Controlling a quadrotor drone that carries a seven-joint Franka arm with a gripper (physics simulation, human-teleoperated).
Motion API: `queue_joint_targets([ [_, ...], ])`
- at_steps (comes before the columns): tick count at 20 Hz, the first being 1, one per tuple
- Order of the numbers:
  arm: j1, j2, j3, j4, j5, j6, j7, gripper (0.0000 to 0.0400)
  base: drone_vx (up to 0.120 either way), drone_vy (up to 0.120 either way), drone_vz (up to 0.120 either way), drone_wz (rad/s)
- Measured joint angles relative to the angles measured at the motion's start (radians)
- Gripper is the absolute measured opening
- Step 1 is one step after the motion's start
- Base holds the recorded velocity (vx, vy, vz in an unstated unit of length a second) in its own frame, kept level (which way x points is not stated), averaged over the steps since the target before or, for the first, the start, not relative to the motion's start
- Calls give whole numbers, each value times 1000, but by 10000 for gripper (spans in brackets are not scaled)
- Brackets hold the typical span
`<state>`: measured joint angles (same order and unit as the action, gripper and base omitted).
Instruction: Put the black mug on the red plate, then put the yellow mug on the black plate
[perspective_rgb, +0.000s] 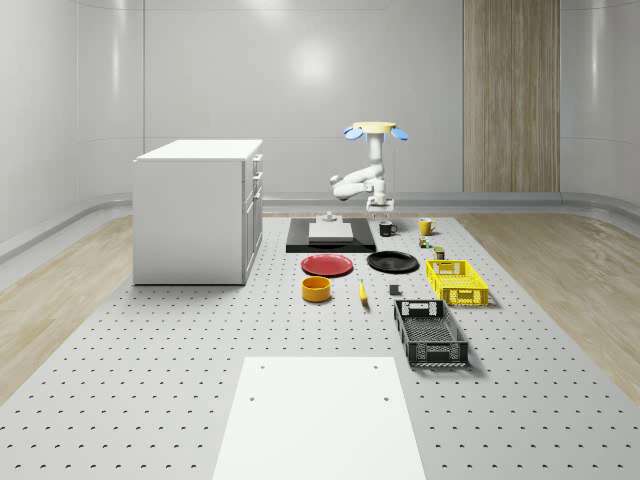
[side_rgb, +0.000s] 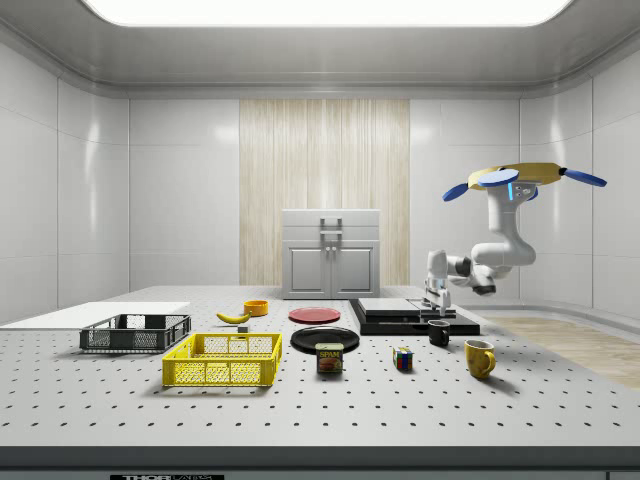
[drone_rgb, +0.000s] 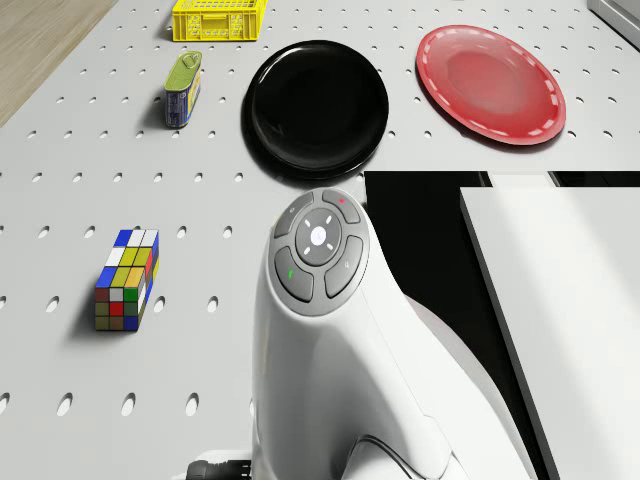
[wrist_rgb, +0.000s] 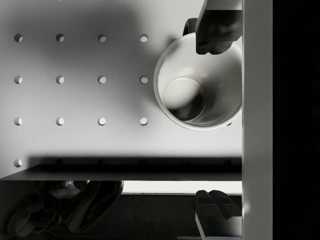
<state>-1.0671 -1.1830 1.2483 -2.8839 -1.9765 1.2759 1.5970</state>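
Pale walls and a wood panel back a perforated grey table (perspective_rgb: 150, 380) that carries everything. On it the black mug (side_rgb: 439, 333) stands upright, white inside in the wrist view, directly below the fingers (perspective_rgb: 380, 208). Those fingers are spread apart and hold nothing: 1 fingertip (wrist_rgb: 218, 30) sits over the mug's rim beside its handle, the other over the dark slab (side_rgb: 410, 316) that lies just beside the mug. The yellow mug (side_rgb: 479, 357) stands upright on the table, near the black mug and clear of the fingers. Farther from the fingers lie the black plate (drone_rgb: 315, 108) and, next to it, the red plate (drone_rgb: 490, 84), both bare. A colour cube (drone_rgb: 127, 279) and a small tin (drone_rgb: 183, 89) rest on the table beyond. The drone (side_rgb: 515, 180) hovers above the table's end near the mugs
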Motion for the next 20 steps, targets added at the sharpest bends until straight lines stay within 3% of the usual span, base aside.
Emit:
queue_joint_targets([
  [9,-1,-63,-101,28,-84,97,-9,400,0,0,0,0],
  [20,-31,-88,-109,54,-89,135,1,400,0,0,0,0],
])
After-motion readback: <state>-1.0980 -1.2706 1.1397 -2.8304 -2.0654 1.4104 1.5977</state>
